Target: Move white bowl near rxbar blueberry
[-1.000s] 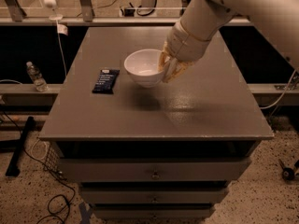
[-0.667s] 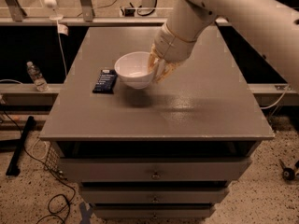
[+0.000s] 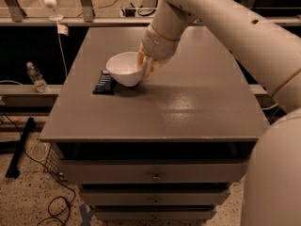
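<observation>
The white bowl point(image 3: 124, 68) is round and glossy, at the left middle of the grey tabletop point(image 3: 188, 102), tilted a little and close to the surface. My gripper point(image 3: 145, 66) is shut on the bowl's right rim, with the arm reaching in from the upper right. The rxbar blueberry point(image 3: 103, 82) is a dark navy flat bar lying just left of the bowl, its near edge almost under the bowl's left side.
The tabletop belongs to a grey drawer cabinet with handles point(image 3: 156, 177) at the front. A plastic water bottle point(image 3: 36, 77) stands on a ledge to the left. Cables lie on the floor at the lower left. A rail runs behind the table.
My gripper has carried the bowl leftward and lower, from mid-table to right beside the navy bar. The bar has not moved.
</observation>
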`<state>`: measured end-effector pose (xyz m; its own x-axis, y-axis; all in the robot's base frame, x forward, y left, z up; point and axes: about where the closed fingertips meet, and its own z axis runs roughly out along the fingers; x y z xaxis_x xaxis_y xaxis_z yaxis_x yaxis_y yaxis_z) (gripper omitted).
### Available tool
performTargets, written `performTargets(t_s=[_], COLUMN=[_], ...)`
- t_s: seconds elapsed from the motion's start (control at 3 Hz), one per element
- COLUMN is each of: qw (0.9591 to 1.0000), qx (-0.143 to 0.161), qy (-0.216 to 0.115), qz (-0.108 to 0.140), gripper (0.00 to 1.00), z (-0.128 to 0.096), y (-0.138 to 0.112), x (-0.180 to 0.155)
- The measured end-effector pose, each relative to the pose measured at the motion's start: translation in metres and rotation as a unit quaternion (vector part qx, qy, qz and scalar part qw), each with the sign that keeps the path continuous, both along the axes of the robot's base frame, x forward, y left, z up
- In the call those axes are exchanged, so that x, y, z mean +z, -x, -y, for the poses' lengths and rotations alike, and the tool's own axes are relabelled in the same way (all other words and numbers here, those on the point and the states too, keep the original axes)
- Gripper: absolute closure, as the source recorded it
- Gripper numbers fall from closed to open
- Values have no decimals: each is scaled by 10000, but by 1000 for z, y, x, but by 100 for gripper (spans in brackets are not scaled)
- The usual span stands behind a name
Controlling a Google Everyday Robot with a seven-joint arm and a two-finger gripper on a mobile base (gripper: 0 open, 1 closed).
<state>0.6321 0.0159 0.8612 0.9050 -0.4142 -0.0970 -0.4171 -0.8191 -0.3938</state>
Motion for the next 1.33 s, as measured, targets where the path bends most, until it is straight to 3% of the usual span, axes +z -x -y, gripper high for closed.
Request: performTargets(t_s=[0.33,1.0,1.33], qw=[10000,10000,10000], qx=[17,34,45], qy=[30,25,23], qz=[26,7,-7], gripper=[84,38,6], z=[0,-3,-5], y=[-3,-3,-3], x=[-10,-14,-17])
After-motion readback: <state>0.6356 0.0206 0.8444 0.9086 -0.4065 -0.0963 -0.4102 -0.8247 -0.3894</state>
